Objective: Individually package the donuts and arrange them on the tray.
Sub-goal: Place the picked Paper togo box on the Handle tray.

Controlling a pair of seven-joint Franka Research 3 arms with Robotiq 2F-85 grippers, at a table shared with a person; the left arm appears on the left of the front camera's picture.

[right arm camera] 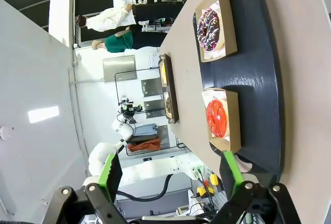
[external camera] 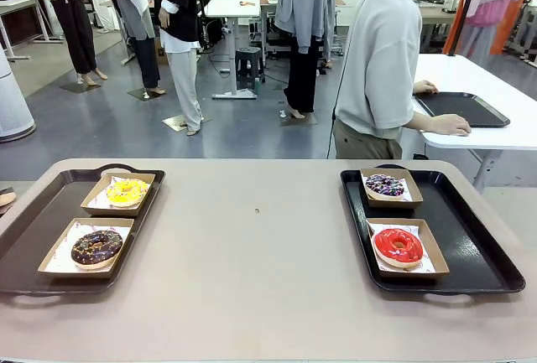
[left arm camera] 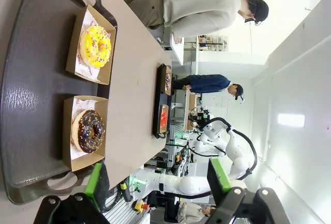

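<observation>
The table (external camera: 252,262) is carrying everything, a broad beige surface running across the front view. Places below are given relative to it.

At the table's left end a black tray (external camera: 33,237) is lying with its handles fore and aft; at the right end a second black tray (external camera: 470,246) is lying the same way. The two trays are sitting well apart, with bare table between them.

Behind the table's far edge, toward its right side, a person (external camera: 382,61) in a pale grey top is standing turned away, both hands resting on another white table beyond.

On the left tray two shallow cardboard boxes are sitting one behind the other. The nearer box is holding the chocolate donut (external camera: 96,247) with sprinkles; the farther box is holding the yellow donut (external camera: 126,191). On the right tray two more boxes are sitting likewise: the nearer is holding the red donut (external camera: 398,246), the farther is holding the purple donut (external camera: 385,184) with white sprinkles. Every box is lying open at the top.

The left tool (left arm camera: 155,182) is hanging over the table's left end, its fingers spread wide and gripping nothing. The right tool (right arm camera: 170,177) is hanging over the table's right end, likewise spread and empty.
</observation>
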